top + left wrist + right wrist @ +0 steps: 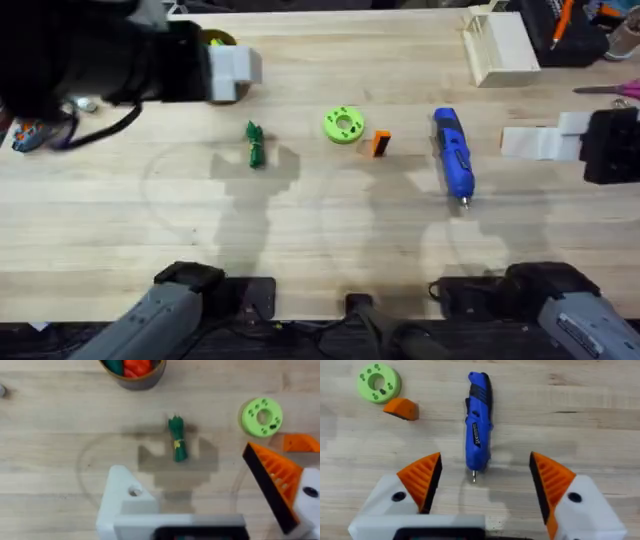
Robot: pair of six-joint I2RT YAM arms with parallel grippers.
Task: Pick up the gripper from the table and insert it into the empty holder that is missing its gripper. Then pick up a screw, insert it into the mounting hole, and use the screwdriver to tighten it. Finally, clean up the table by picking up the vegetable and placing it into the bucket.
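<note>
Orange ribbed pads (pixel 422 477) on the right gripper (pixel 482 480) stand wide apart w/ nothing between, hovering just short of the bit end of the blue screwdriver (pixel 478 422), which lies flat on the wooden table (pixel 300 240). Left gripper (pixel 200 490) is spread too: one finger is the bare white empty holder (pixel 125 497), the other keeps its orange tip. Below it lies the vegetable (pixel 177 440); the bucket (pixel 135 370) sits beyond. The loose orange gripper (pixel 379 143) rests beside a lime disc (pixel 343 124), btw vegetable & screwdriver.
</note>
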